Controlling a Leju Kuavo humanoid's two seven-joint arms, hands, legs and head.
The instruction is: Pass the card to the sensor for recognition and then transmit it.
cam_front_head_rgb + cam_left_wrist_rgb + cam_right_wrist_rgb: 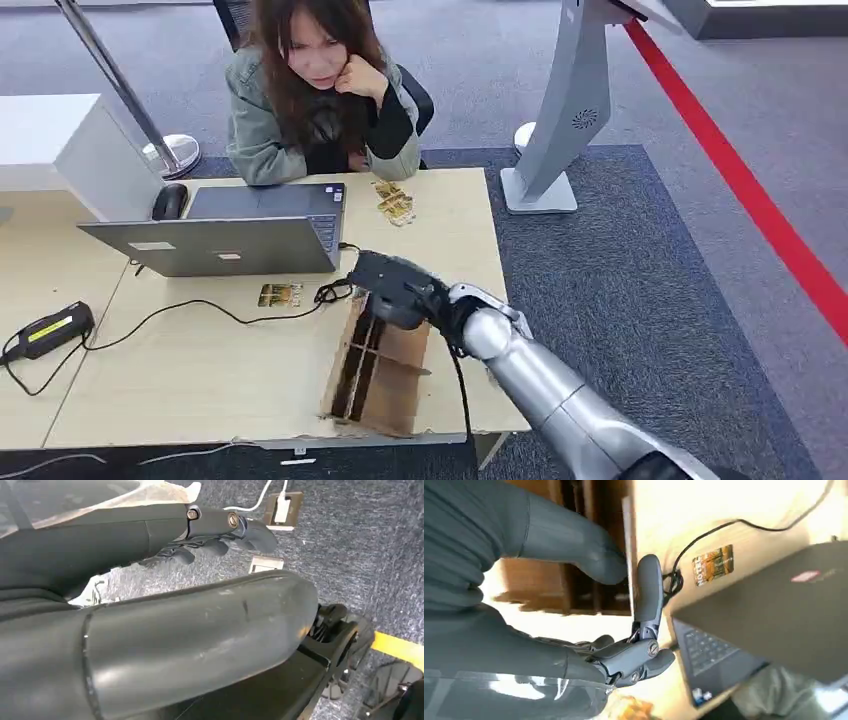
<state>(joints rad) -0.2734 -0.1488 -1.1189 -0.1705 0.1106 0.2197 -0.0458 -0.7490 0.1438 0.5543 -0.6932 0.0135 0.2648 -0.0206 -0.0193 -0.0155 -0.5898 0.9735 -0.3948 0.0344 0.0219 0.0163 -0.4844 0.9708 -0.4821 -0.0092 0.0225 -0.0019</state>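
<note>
- The right hand (392,287) hovers over the far end of the cardboard box (385,372), and in the right wrist view the thumb and one straight finger (648,587) pinch a thin card (628,535) seen edge-on, the other fingers curled in.
- The cardboard box lies on the worktop (200,370) near its front edge; dividers split it into narrow slots.
- Just beyond the box, toward the laptop (235,232), a yellow-patterned card (279,294) lies flat on the worktop beside a looped black cable (200,305).
- That cable runs away from the box to a black power adapter with a yellow label (45,331) near the worktop's left side.
- The laptop stands open beyond the box, its lid back turned toward the robot.
- More gold-coloured cards (393,201) lie in a loose pile beyond the box, past the laptop's right corner.
- A person (318,90) sits behind the laptop, a hand at the chin.
- The left hand (210,535) hangs above grey carpet (340,550), fingers open, nothing in them.
</note>
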